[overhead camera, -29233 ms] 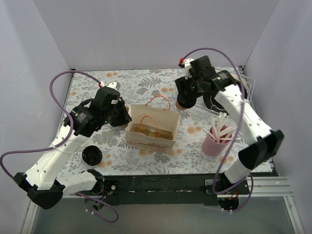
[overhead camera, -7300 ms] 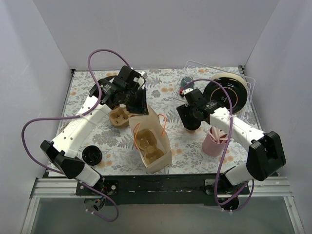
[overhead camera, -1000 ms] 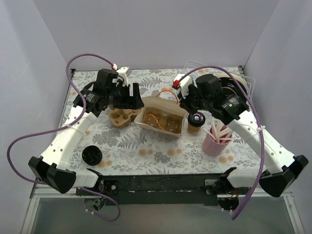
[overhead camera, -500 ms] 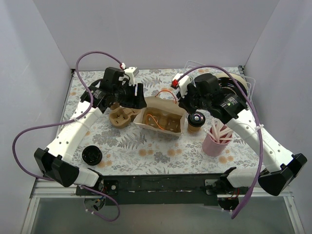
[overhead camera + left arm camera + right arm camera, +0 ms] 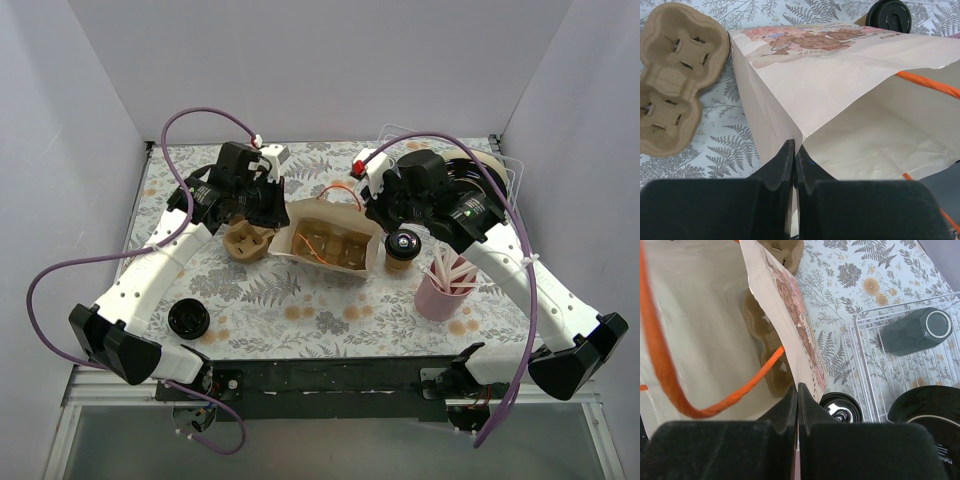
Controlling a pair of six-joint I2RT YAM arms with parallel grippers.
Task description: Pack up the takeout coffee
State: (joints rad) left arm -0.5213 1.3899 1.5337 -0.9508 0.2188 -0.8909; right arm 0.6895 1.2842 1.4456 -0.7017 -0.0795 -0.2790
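The takeout coffee (image 5: 402, 246), a short brown cup with a black lid (image 5: 841, 408), stands on the table just right of the paper bag (image 5: 330, 236). The bag stands open, with a pulp cup carrier (image 5: 767, 342) and orange handles (image 5: 670, 375) inside. My left gripper (image 5: 281, 212) is shut on the bag's left rim, its fingertips pinching the paper (image 5: 795, 146). On the opposite rim, next to the coffee, my right gripper (image 5: 797, 388) is shut on the paper wall. From the left wrist, the coffee lid (image 5: 888, 15) shows beyond the bag (image 5: 840, 85).
A second pulp carrier (image 5: 245, 240) lies left of the bag. A loose black lid (image 5: 188, 318) sits front left. A pink cup of straws (image 5: 441, 285) stands front right. A wire rack (image 5: 867, 365) at the back right holds a grey mug (image 5: 915, 331) and a black plate (image 5: 932, 415).
My left gripper has stayed shut on the bag's rim and moved the bag. The right gripper has moved to the bag's right rim and shut on it; the coffee has moved to the front right.
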